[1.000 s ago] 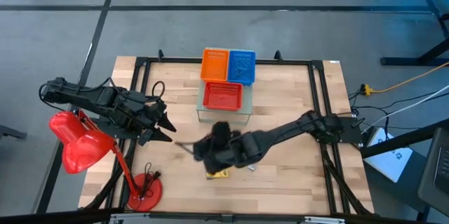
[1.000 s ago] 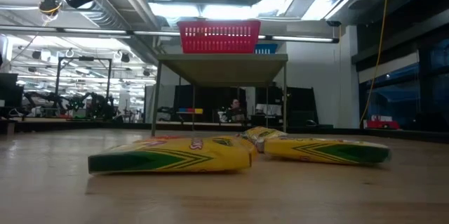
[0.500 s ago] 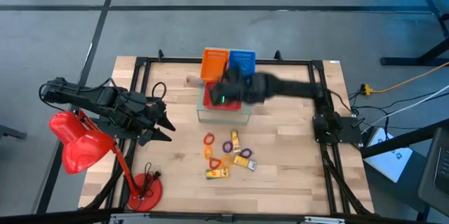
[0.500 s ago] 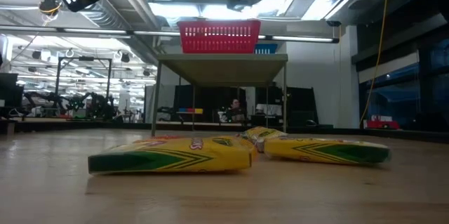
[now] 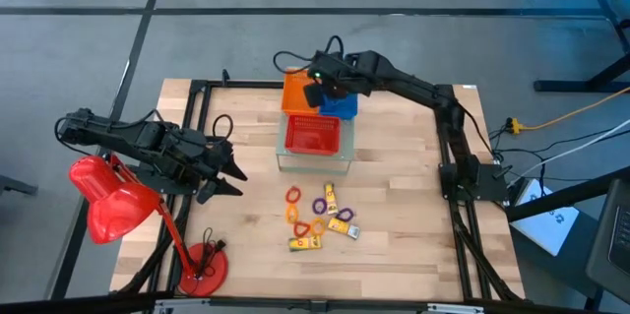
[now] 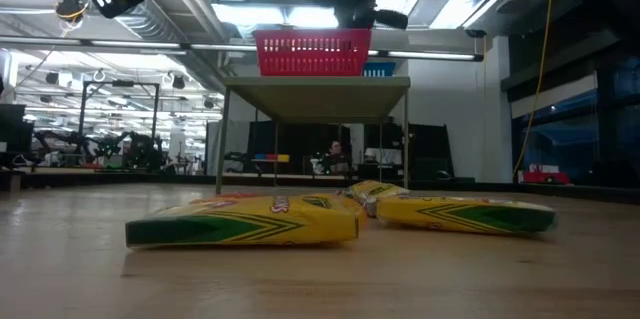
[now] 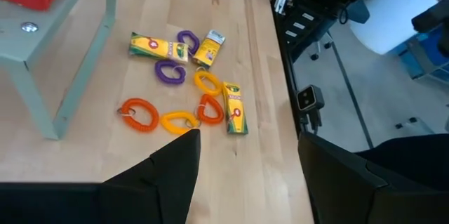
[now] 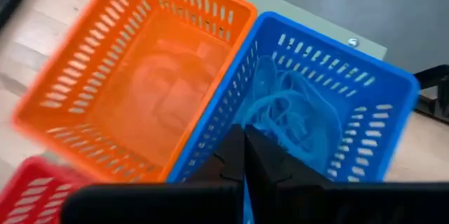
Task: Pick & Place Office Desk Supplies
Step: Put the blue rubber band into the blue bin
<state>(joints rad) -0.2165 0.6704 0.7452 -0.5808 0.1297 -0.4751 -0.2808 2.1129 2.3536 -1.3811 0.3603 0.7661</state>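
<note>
The small supplies lie in a loose pile on the wooden table: two orange loops (image 5: 292, 196), two purple loops, two yellow loops and yellow oblong boxes (image 5: 342, 223). The left wrist view shows the pile (image 7: 200, 80) too. My right gripper (image 5: 313, 83) hovers over the seam between the orange basket (image 8: 140, 83) and the blue basket (image 8: 337, 90), shut, with blue loops (image 8: 284, 115) just past its fingertips. My left gripper (image 5: 234, 171) waits open at the table's left, pointing toward the pile. My right gripper (image 8: 244, 134) comes from above, pointing down, and appears shut on a blue loop (image 8: 270, 122) at its fingertips. The fingers themselves hide the place of contact, so which part of the loop they have cannot be told. The loop hangs over the blue basket's inside.
A red basket (image 5: 312, 134) sits on a grey-green stand (image 5: 315, 164) in front of the other two baskets. A big red desk lamp (image 5: 113, 201) stands at the near left, its base (image 5: 202, 267) on the table. Black frame rails run along the table's sides.
My right gripper has risen from the pile in the table's middle and swung toward the far edge, passing over the red basket to above the orange and blue baskets. The pile, covered by the arm before, now shows.
</note>
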